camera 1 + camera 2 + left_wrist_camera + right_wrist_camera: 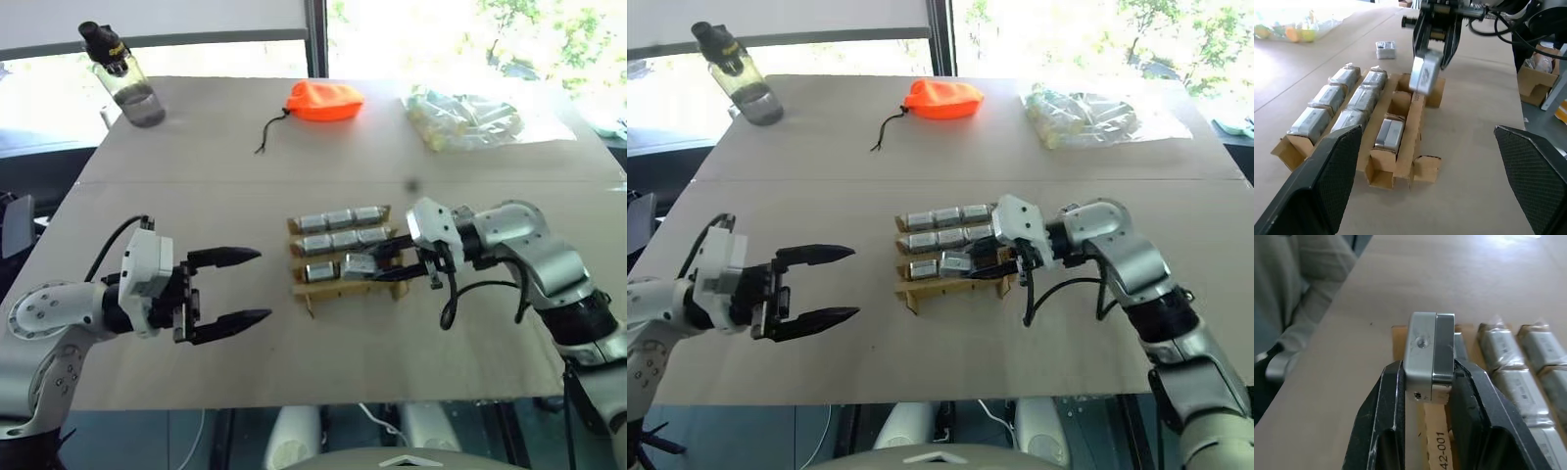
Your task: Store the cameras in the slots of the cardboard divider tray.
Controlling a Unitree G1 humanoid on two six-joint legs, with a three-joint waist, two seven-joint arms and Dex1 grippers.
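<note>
The cardboard divider tray (340, 289) lies mid-table. Its back and middle rows each hold three silver-grey cameras (341, 218). One more sits in the front row's left slot (1389, 133). My right gripper (366, 264) reaches in from the right and is shut on another camera (1430, 350), held just above the middle of the front row (1425, 74). A loose camera (1385, 49) rests on the table beyond the tray. My left gripper (263, 285) hovers left of the tray, apart from it. It is open, with nothing between its fingers (1327, 181).
At the back of the table stand a clear bottle with a black cap (122, 73), an orange drawstring pouch (325, 100) and a clear bag of pale items (460, 119). A person's sleeve (1298, 293) shows past the table edge. Cardboard boxes (1537, 73) sit off the table.
</note>
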